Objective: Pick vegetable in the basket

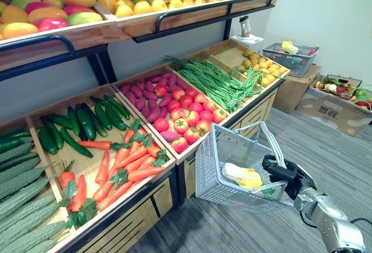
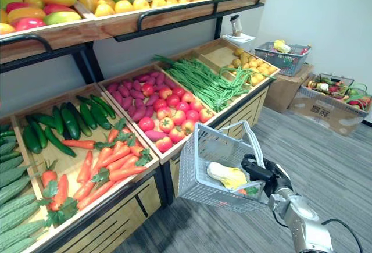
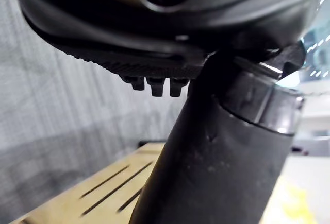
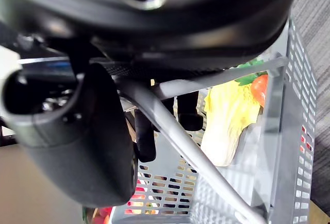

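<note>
While in basket (image 1: 216,166), pale-yellow cabbage (image 1: 243,176)

The right arm (image 1: 332,221) comes in from the lower right, its silver-grey forearm angled up and leftward to the dark right hand (image 1: 280,170). Its fingers (image 4: 188,112) and thumb (image 4: 85,147) curl round the basket handle (image 4: 206,175). The left hand (image 3: 154,38) shows in its own wrist view, hanging idle.

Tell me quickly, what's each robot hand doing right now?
Left robot hand: empty, hanging idle.
Right robot hand: closed on the handle of the grey shopping basket.
</note>
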Robot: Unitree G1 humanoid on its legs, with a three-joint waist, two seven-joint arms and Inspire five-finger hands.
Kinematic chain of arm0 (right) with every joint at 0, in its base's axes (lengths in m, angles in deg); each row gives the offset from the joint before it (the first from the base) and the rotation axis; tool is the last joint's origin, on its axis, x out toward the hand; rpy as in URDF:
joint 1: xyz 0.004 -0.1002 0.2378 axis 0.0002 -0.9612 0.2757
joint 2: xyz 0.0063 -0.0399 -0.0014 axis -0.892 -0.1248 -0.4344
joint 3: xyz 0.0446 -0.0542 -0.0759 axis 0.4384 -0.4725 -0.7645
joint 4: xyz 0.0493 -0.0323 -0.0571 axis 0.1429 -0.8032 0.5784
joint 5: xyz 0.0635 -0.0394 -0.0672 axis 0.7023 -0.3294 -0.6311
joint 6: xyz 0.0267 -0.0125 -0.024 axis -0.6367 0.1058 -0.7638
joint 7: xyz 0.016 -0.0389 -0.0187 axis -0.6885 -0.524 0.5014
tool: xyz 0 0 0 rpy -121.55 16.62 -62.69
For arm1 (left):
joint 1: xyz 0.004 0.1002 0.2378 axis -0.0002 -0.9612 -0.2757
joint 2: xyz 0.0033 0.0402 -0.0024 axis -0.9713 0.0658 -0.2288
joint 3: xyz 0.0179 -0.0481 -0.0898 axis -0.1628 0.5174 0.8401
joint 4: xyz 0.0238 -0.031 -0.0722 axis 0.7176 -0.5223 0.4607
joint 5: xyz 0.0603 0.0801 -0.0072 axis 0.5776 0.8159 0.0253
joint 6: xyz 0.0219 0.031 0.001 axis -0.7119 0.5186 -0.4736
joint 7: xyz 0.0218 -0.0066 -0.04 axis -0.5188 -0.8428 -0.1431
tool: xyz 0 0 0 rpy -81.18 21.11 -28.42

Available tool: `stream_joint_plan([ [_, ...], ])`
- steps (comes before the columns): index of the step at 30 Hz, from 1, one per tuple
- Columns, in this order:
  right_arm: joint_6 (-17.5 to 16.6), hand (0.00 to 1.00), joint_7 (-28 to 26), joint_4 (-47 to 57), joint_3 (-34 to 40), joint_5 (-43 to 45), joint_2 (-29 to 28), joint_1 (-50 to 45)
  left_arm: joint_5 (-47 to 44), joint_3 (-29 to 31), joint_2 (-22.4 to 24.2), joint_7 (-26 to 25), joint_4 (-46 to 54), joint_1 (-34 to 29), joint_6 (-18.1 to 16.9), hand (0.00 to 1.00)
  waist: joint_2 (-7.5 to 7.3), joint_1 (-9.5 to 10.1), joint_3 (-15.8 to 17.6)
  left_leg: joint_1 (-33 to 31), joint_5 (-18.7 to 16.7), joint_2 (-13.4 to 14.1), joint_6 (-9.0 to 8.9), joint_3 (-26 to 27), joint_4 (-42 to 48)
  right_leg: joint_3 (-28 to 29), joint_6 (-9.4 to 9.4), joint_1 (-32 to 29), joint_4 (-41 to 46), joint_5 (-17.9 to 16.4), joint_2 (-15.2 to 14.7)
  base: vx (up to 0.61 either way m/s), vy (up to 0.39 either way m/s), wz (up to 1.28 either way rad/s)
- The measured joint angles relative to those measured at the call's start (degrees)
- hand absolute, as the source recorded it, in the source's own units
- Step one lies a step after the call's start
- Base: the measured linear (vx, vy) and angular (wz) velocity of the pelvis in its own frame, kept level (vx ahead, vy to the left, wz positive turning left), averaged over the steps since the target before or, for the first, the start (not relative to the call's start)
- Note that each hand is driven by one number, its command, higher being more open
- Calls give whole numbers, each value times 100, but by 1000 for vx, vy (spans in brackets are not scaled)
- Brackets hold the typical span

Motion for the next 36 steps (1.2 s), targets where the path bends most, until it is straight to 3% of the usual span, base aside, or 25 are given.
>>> stream_joint_plan([
  [3, -69, 0, -186, -142, -224, 206, -42, 0, 4, -1062, 39, 870, 27, 106, 567, 100, -17, -46, 42, 0, -16, 41, -28, 114, -10, 117, -17, -64, 1, -7, 39, 9, 2, -24],
  [4, -115, 0, -250, -244, -351, 227, -119, -2, 23, -1702, 41, 1214, 152, 249, 846, 100, 11, -105, 106, 63, -54, 56, -33, 261, -10, 278, -22, -89, 2, 3, 72, 33, 41, -52],
  [6, -120, 0, -283, -297, -392, 323, -244, -25, 276, -2275, 27, 1542, 414, 287, 1095, 100, 59, -167, 150, 96, -89, 72, -18, 459, -14, 486, -20, -179, 19, 39, 81, 54, 58, -51],
  [10, -153, 0, -476, -313, -596, 413, -279, -205, 592, -3071, -72, 2142, 474, 348, 1487, 100, 137, -293, 191, 257, -166, 102, -31, 880, -27, 899, -66, -290, 25, 101, 109, 102, 81, -51],
  [12, -156, 0, -562, -336, -743, 399, -320, -305, 750, -3480, -209, 2467, 424, 415, 1833, 100, 132, -366, 194, 374, -222, 122, -38, 1090, -26, 1118, -67, -291, 26, 102, 136, 103, 88, -54],
  [15, -155, 0, -603, -337, -820, 274, -324, -429, 908, -3944, -263, 2648, 316, 663, 2051, 100, 101, -413, 212, 437, -305, 128, -4, 1304, -3, 1350, -58, -319, 25, 110, 160, 69, 97, -44],
  [22, -155, 0, -482, -338, -655, 142, -317, -533, 1137, -4357, -407, 2688, 101, 745, 2140, 100, 9, -656, 259, 563, -406, 123, 4, 1721, 2, 1794, -45, -447, 23, 172, 199, 28, 63, -34],
  [36, -141, 0, -499, -328, -541, 146, -505, -985, 1196, -4339, -510, 2636, -245, 698, 2097, 100, -33, -696, 238, 764, -559, 178, 5, 2312, -76, 2428, -69, -647, 25, 306, 357, -11, 23, -23],
])
